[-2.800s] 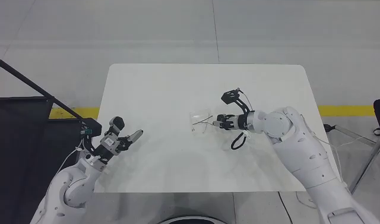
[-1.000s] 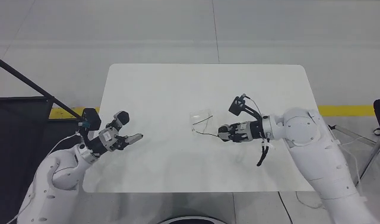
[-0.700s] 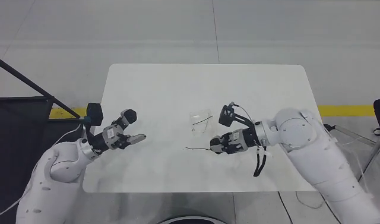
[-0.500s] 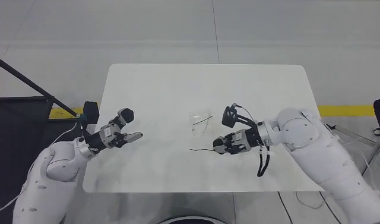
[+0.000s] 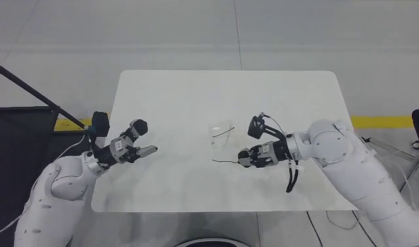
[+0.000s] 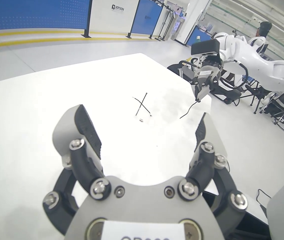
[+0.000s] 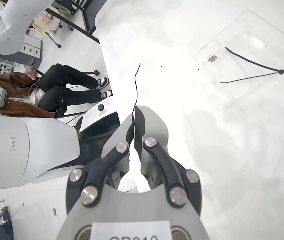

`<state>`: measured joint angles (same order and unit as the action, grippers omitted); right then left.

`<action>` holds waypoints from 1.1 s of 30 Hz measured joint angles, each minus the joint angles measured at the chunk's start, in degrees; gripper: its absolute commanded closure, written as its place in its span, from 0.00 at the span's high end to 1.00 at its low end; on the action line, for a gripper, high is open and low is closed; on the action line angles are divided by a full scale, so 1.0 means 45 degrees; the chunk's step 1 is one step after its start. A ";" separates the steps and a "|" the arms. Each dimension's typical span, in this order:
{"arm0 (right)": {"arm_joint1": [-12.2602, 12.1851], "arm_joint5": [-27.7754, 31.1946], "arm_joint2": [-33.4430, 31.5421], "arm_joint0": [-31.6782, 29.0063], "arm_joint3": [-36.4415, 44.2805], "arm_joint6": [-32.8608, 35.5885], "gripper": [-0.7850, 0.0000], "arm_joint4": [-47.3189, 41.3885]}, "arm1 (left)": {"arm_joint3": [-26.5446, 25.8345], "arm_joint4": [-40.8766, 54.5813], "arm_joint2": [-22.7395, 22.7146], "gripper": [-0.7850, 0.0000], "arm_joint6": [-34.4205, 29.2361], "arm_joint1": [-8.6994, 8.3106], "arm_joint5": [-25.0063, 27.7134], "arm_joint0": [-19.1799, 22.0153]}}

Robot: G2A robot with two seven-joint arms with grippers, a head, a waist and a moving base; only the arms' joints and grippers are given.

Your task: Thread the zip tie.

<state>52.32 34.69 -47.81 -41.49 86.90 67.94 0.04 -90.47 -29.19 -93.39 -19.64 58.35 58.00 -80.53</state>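
Top view, your left gripper (image 5: 144, 138) near the left edge of the table (image 5: 183, 96), jaws spread wide and empty, clear tray (image 5: 213, 125) mid-table with two loose ties (image 5: 224, 132), your right gripper (image 5: 242, 160) beside it, jaws pinched shut on a black zip tie (image 5: 226, 161).

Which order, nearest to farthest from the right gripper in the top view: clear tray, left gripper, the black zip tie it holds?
1. held zip tie: pinched in the right gripper, pointing toward the other arm.
2. clear tray: close by, toward the table's far side.
3. left gripper: open, across the table near its left edge.
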 measured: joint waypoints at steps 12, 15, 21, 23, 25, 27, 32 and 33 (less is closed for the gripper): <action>-0.0110 -0.0748 0.1403 0.1270 0.0614 0.1119 0.00 -0.2195 | -0.2099 -0.1245 0.1617 1.00 -0.0004 -0.0433 0.0001 0.0361; -0.0173 -0.1043 0.1941 0.1780 0.0811 0.1413 0.00 -0.2692 | -0.2386 -0.1640 0.2197 1.00 0.0301 -0.0761 0.0000 0.0507; -0.0221 -0.1236 0.2984 0.2752 0.0958 0.1606 0.00 -0.3009 | -0.2588 -0.2453 0.3504 1.00 0.0911 -0.1539 0.0000 0.0915; -0.0225 -0.1173 0.3327 0.3034 0.1001 0.1541 0.00 -0.2980 | -0.2508 -0.2665 0.3914 1.00 0.1126 -0.1829 0.0000 0.1095; -0.0237 -0.1118 0.3507 0.3165 0.0989 0.1489 0.00 -0.2915 | -0.2449 -0.2897 0.4232 1.00 0.1288 -0.2083 0.0000 0.1242; -0.0240 -0.1114 0.3519 0.3174 0.0983 0.1484 0.00 -0.2903 | -0.2327 -0.3138 0.4393 1.00 0.1491 -0.2300 0.0000 0.1337; -0.0239 -0.1117 0.3507 0.3165 0.0983 0.1487 0.00 -0.2907 | -0.2313 -0.3150 0.4385 1.00 0.1505 -0.2306 0.0000 0.1333; -0.0238 -0.1117 0.3507 0.3165 0.0983 0.1487 0.00 -0.2907 | -0.2313 -0.3150 0.4385 1.00 0.1504 -0.2306 0.0000 0.1333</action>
<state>51.24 29.67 -32.03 -27.24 91.32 74.63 -13.04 -100.88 -43.36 -73.65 -12.87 47.97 58.00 -74.53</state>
